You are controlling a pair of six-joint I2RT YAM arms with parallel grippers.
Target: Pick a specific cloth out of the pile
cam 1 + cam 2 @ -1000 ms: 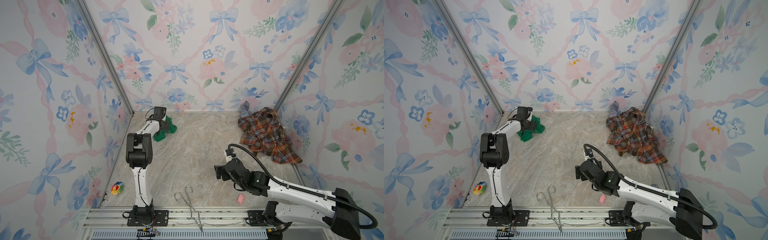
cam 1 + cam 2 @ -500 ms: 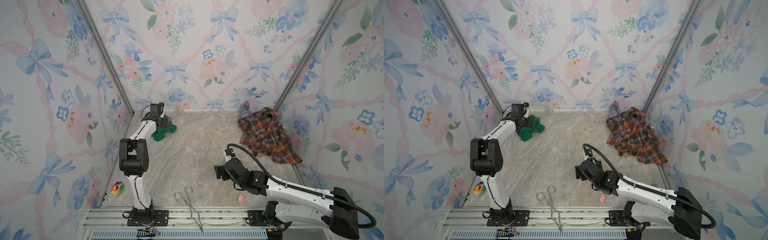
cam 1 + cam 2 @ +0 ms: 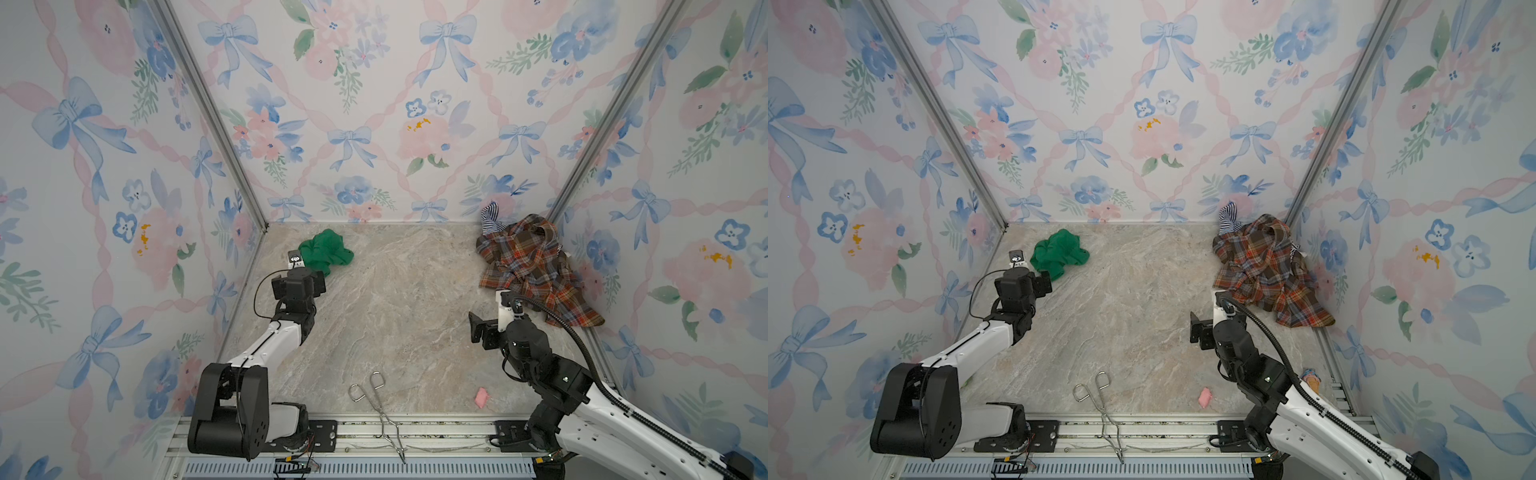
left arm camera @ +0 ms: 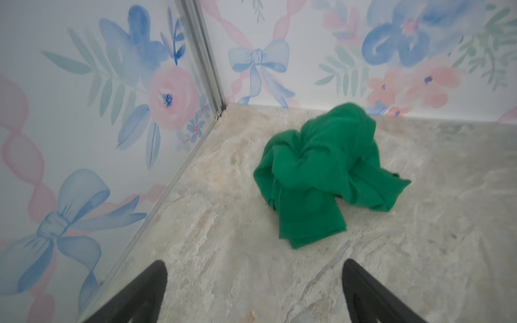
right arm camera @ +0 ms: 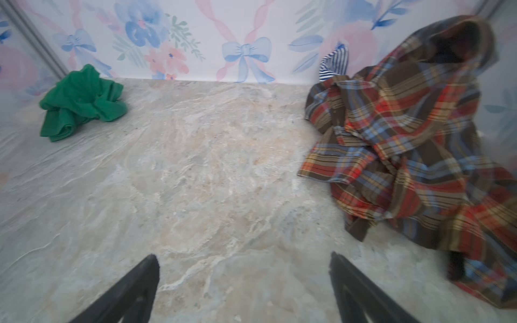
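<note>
While the green cloth (image 4: 321,170) lies crumpled alone, left gripper (image 4: 254,293) and right gripper (image 5: 243,288) gape wide, empty.

White arm links, black joints, black cables, black end effector fingers (image 4: 145,290).

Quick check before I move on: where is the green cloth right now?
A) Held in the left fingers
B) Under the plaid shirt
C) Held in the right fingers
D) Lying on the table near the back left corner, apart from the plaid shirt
D: the green cloth lies crumpled on the table, far from the plaid shirt, and the left gripper is open with nothing in it.
</note>
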